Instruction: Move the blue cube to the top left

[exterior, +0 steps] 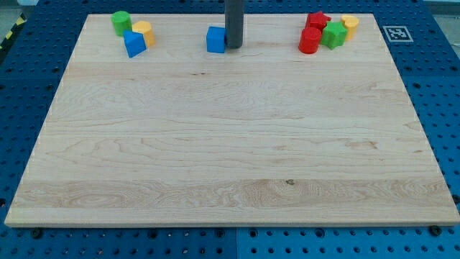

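The blue cube (215, 39) sits near the view's top edge of the wooden board (230, 144), a little left of centre. My tip (233, 47) stands right against the cube's right side, touching or almost touching it. At the view's top left is a cluster: a green cylinder (121, 22), a yellow block (144, 32) and a second blue block (134, 44).
At the view's top right stands a cluster: a red star-like block (318, 20), a red cylinder (310, 40), a green block (333, 34) and a yellow block (350, 25). A marker tag (397, 33) lies off the board's top right corner.
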{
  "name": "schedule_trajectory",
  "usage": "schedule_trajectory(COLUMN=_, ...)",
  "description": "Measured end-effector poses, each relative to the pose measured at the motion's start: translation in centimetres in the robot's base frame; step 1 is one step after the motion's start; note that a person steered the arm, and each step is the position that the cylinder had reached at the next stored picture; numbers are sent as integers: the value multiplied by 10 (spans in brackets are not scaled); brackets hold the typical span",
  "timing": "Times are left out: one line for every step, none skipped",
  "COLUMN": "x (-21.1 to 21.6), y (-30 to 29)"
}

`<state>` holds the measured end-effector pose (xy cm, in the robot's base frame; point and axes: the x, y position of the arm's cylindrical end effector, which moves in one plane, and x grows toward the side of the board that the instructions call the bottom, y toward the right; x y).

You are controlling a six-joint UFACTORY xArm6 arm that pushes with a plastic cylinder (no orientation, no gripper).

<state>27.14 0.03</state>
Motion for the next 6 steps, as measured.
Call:
schedule_trajectory(x=-11, y=-8)
schedule_trajectory(x=-11, y=-20)
schedule_trajectory(x=-11, y=-41)
schedule_trajectory(x=-6, y=-66)
schedule_trajectory(x=5, y=-89)
schedule_trajectory(x=12, y=-104)
